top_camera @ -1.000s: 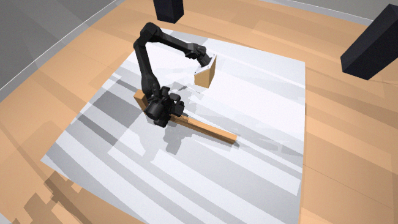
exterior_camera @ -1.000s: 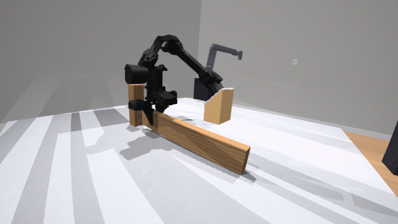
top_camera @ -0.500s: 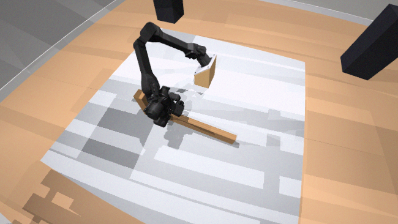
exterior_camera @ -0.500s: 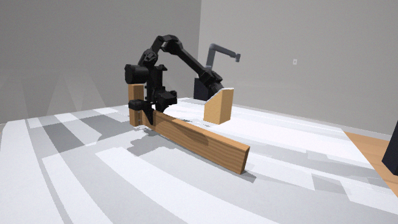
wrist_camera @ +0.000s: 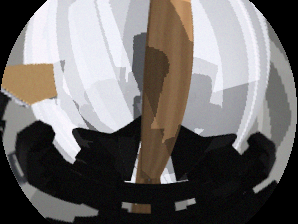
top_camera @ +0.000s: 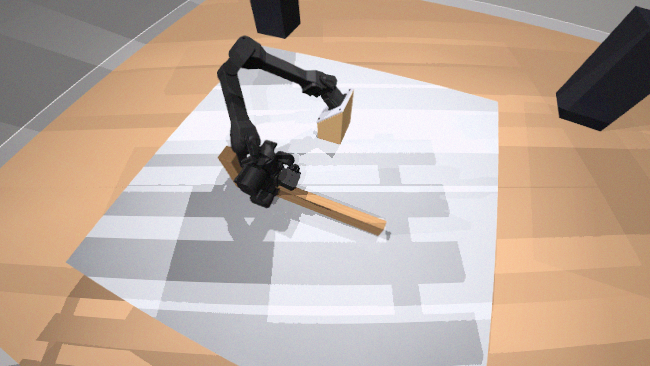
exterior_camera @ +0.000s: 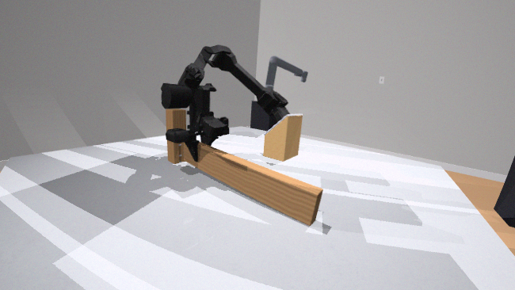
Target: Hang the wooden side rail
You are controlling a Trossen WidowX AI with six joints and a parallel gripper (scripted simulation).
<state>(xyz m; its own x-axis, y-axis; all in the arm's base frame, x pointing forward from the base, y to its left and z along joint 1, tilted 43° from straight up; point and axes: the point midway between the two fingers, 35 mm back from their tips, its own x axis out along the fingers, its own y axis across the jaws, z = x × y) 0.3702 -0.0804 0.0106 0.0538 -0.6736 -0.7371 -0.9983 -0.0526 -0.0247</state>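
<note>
The wooden side rail (top_camera: 332,210) (exterior_camera: 257,180) (wrist_camera: 167,75) stands on its narrow edge, with its near end close against the headboard post. The post (top_camera: 227,158) (exterior_camera: 175,119) stands upright, partly covered by the arm. My gripper (exterior_camera: 195,152) (wrist_camera: 153,119) is shut on the rail close to its post end, one finger on each side. Small light metal spots show between rail end and post in the exterior view. The slot and pins are hidden, so hook seating cannot be told. The rail's far end is low at the table; exact contact is unclear.
A tan wooden block (top_camera: 334,129) (exterior_camera: 280,139) (wrist_camera: 30,82) with a slanted white top stands under the arm's base, behind the rail. Dark pillars (top_camera: 277,20) (top_camera: 607,75) stand beyond the white table (top_camera: 450,120). Striped shadows cross the table.
</note>
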